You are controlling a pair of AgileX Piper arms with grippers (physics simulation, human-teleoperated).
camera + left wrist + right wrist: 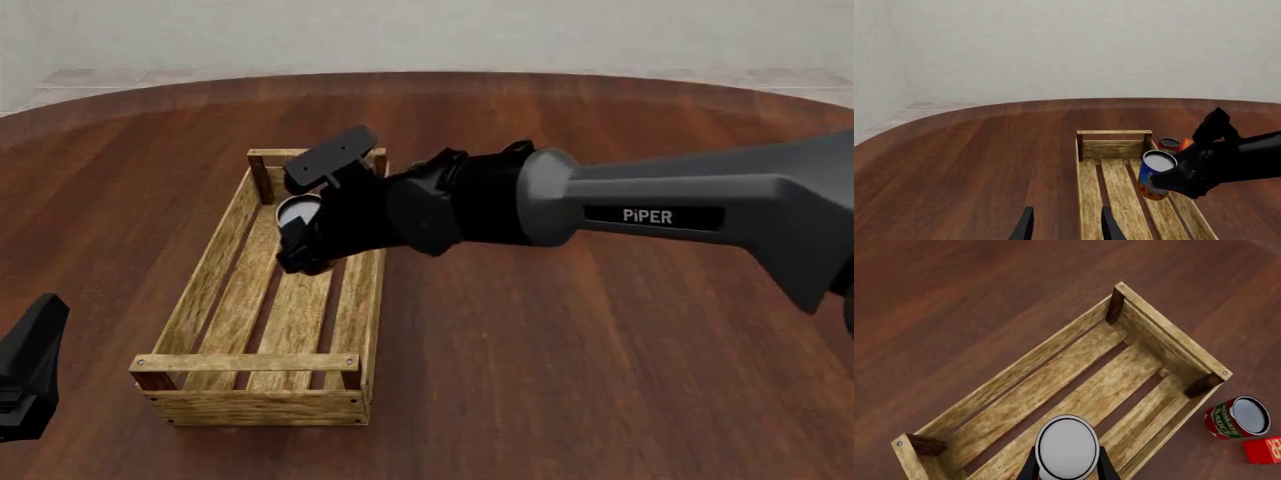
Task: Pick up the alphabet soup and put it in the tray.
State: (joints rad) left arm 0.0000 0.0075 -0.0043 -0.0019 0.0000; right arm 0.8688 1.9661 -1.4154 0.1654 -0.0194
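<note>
silver-lidded alphabet soup [1067, 447] — clamped between right fingers [1029, 469] — above tray [1167, 335].

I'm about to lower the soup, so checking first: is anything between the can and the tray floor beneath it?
Nothing visible. The right claw holds the alphabet soup over the tray, whose slats below look bare. The small red-and-green can sits outside the tray, beside its right long side.

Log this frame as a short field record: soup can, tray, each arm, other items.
alphabet soup: held in the right gripper, above the tray's slats, not yet set down
tray: on the table, nothing lying in it
left gripper: open, holding nothing, near the tray's near end
other items: small red-and-green can and red box on the table outside the tray's right long side
</note>
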